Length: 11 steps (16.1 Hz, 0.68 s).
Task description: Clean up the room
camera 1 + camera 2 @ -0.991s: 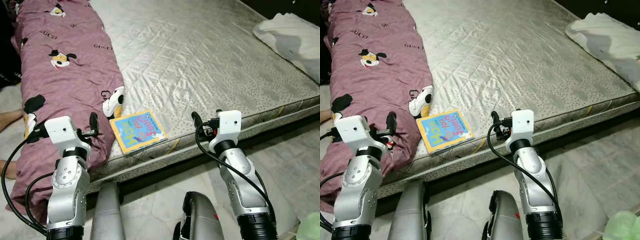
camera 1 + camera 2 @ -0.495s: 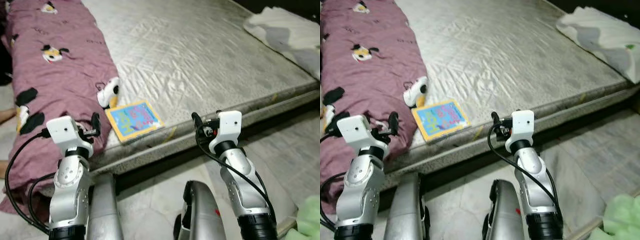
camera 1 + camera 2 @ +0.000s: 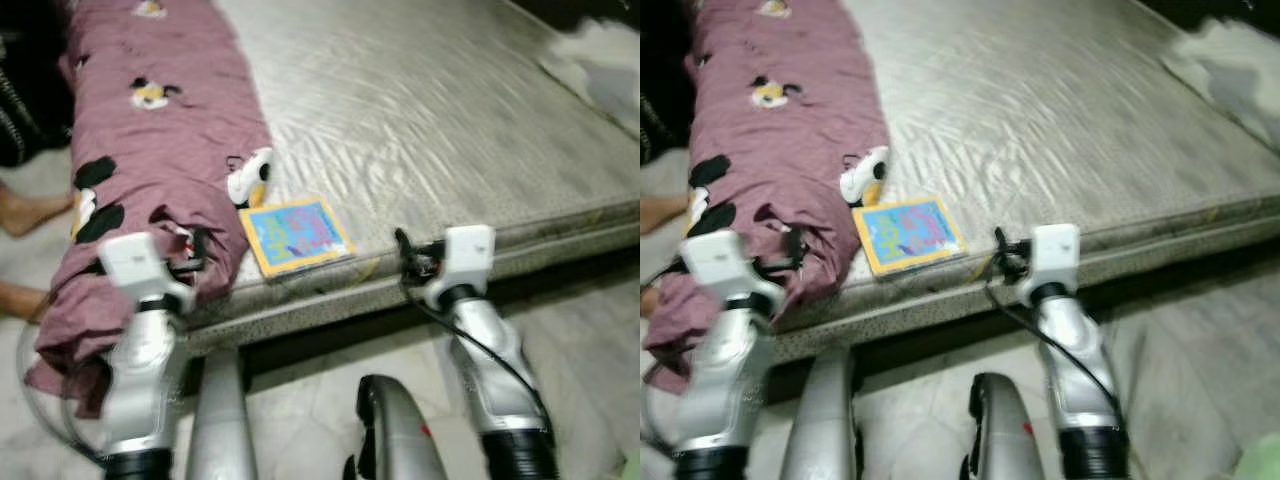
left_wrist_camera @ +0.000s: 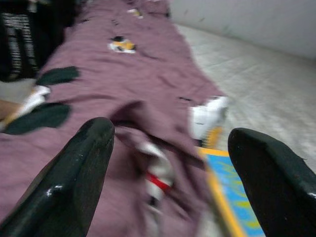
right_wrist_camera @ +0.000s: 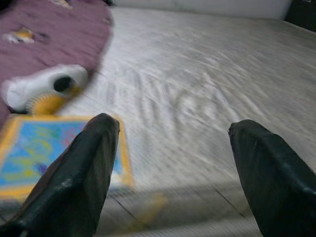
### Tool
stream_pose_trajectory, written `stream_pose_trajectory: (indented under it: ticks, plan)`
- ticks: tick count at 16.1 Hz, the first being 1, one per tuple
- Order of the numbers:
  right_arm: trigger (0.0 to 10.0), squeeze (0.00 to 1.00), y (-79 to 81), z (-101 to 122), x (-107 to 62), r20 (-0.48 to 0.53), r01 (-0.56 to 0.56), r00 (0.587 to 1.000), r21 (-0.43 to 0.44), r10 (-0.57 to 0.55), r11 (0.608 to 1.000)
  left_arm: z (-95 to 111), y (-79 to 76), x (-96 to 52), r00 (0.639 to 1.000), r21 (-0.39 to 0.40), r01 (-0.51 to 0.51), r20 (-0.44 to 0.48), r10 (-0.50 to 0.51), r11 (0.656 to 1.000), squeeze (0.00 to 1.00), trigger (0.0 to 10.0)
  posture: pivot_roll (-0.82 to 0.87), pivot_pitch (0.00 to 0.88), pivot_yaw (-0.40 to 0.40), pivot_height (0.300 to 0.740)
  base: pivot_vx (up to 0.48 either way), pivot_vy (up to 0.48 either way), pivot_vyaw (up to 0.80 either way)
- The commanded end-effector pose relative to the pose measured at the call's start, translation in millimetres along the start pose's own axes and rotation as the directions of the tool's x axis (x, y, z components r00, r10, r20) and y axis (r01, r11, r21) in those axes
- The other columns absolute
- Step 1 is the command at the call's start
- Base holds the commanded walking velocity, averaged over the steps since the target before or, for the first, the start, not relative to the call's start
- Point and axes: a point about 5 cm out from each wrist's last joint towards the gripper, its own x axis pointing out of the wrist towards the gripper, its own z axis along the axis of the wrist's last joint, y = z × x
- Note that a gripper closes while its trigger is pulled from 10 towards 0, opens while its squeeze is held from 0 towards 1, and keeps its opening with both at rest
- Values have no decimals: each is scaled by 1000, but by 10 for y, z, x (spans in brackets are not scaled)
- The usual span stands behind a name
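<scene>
Since the thin, flat blue-and-yellow picture book lies flush near the edge of the grey quilted mattress, we'd pinch its overhanging-side edge; it looks light and stiff. Left gripper and right gripper both spread wide, holding nothing.

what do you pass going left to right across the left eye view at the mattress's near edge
left hand → purple duvet → book → right hand
</scene>
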Motion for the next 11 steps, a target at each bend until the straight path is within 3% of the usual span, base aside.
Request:
stream_pose_trajectory:
  ticks: [1, 4, 11]
  plan:
    - [10000, 0, -126, -50, -52, -20, 40, 999, -11, -41, 999, 17, -130, 21, 999, -16, 41, 11, -41, 999, 0, 10000, -11, 92, -83, 558, 247, 0, 0]
    - [10000, 0, -128, -52, -53, -20, 41, 999, -11, -41, 999, 15, -141, 23, 999, -16, 43, 11, -42, 999, 0, 10000, -11, 90, -84, 558, 255, 0, 0]
    - [10000, 0, -139, -54, -50, -21, 47, 999, -13, -47, 999, -52, -148, 48, 999, -28, 23, -37, -24, 999, 0, 10000, -12, 91, -84, 558, 0, 0, 0]
